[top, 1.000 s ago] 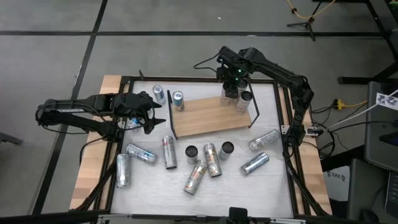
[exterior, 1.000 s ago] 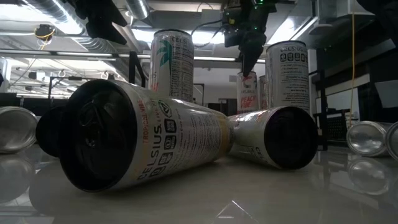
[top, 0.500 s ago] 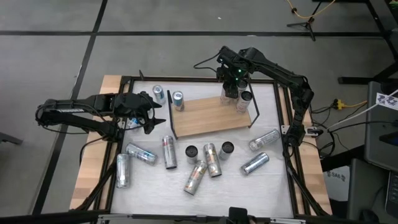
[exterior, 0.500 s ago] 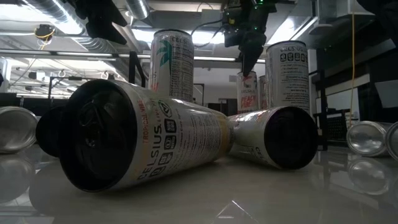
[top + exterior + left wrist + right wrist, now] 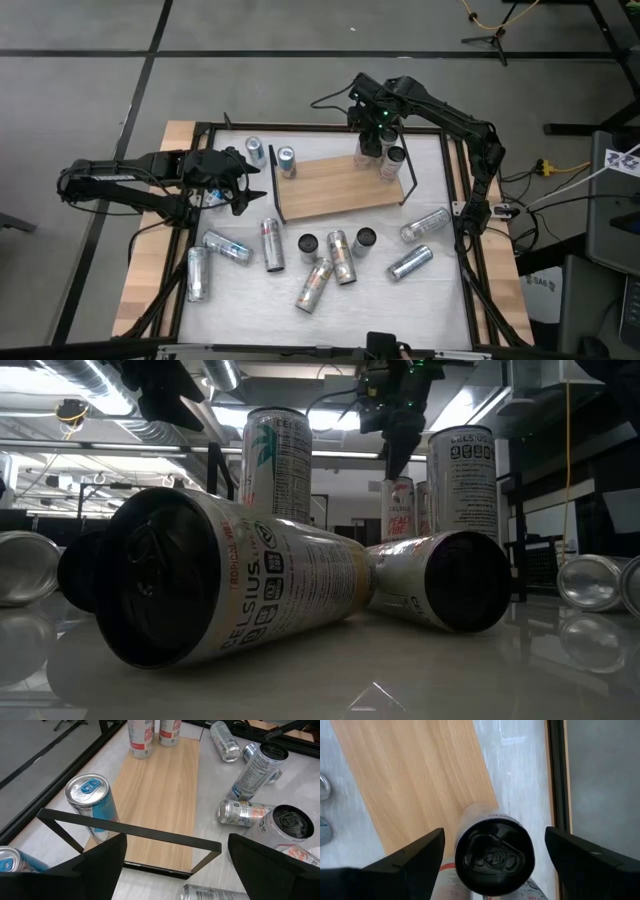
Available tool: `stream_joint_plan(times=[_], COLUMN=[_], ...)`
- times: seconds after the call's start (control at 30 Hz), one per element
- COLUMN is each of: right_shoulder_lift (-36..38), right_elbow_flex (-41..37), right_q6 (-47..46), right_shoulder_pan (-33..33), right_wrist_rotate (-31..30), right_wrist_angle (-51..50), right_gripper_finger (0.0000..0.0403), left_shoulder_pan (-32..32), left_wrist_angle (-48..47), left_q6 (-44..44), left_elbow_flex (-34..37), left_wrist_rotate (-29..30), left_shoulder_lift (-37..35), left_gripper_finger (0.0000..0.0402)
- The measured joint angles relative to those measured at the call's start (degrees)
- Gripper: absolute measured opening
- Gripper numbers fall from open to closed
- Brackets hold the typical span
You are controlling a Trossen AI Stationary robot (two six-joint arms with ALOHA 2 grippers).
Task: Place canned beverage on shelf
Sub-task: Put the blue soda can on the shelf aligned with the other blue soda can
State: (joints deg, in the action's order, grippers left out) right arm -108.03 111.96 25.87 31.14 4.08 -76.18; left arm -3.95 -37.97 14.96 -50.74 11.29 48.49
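Spread wide and holding nothing, right gripper (image 5: 377, 122) at upper centre of the overhead frame, hanging directly above an upright can (image 5: 494, 855) with a dark lid. Sits no higher than half a second ago: in the table-level view the fingertips, then down at the can's top, still there now. Looks like a release just made.

Can standing on the shelf (image 5: 330, 188), at its right-hand end close to the black wire frame, wood grain visible under and beside it in the right wrist view. A second can (image 5: 395, 158) upright just beside it on the same end. Middle of the board bare.

Means one more drink delivered, by this reading; next call is to lift clear without clipping either can.

Left gripper (image 5: 243, 187) parked at centre left of the overhead frame, fingers apart, empty, facing the shelf's near wire end. Two blue-topped cans (image 5: 270, 155) upright at that end, one on the board and one just off it.

About ten loose cans (image 5: 340, 257), some lying and some upright, across the lower half of the white table (image 5: 440, 290), awaiting pickup.
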Motion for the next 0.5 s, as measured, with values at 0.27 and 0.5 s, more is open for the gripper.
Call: stream_joint_plan(times=[0.27, 0.5], right_shoulder_lift=[-0.1, -0.1], right_elbow_flex=[0.9, 5.4], right_q6=[0.0, 0.0], right_shoulder_pan=[0.0, 0.0], right_wrist_rotate=[0.0, 0.0], right_wrist_angle=[0.1, -0.2], right_gripper_finger=[0.0340, 0.0340], left_shoulder_pan=[0.0, -1.3], left_wrist_angle=[4.5, 8.7], left_q6=[2.4, 10.6], left_elbow_flex=[0.0, 0.0], left_wrist_rotate=[3.4, 17.0], left_shoulder_lift=[0.0, 0.0], left_gripper_finger=[0.0341, 0.0341])
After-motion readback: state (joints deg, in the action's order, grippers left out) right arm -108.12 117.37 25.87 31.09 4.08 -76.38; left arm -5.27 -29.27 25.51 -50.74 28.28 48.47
